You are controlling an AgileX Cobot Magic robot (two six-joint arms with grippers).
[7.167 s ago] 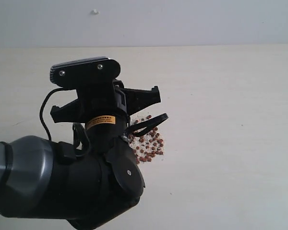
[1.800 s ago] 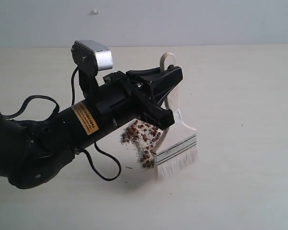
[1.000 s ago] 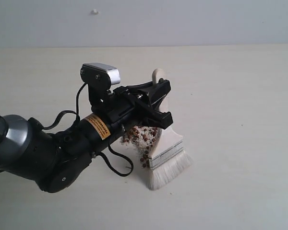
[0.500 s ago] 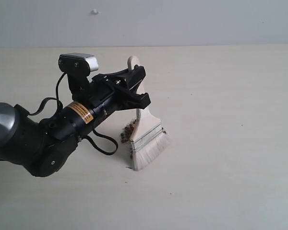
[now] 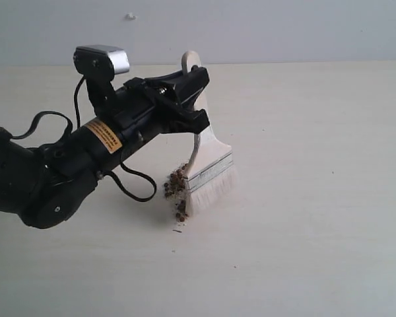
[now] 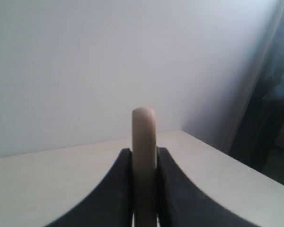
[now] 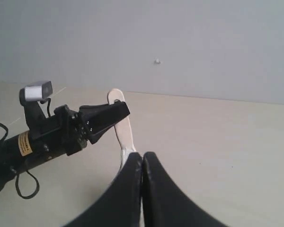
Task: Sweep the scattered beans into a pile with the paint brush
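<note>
My left gripper (image 5: 197, 105) is shut on the pale wooden handle of the paint brush (image 5: 209, 158), which stands nearly upright with its white bristles (image 5: 213, 191) just off the table. The spread reddish-brown beans (image 5: 176, 189) show at the left side of the bristles. In the left wrist view the handle (image 6: 144, 156) is clamped between the black fingers (image 6: 120, 189). My right gripper (image 7: 142, 158) is shut with nothing in it; its view looks across at the brush handle (image 7: 121, 123) and the left arm (image 7: 52, 137). The right gripper does not show in the exterior view.
The pale tabletop (image 5: 317, 198) stretches to the right and front of the brush. A grey wall (image 5: 284, 26) backs the table. The left arm's black cable (image 5: 129, 188) loops down close to the beans.
The brush has lifted slightly, its bristles hiding part of the still spread beans. Since half a second ago the gripper and brush shifted slightly right.
</note>
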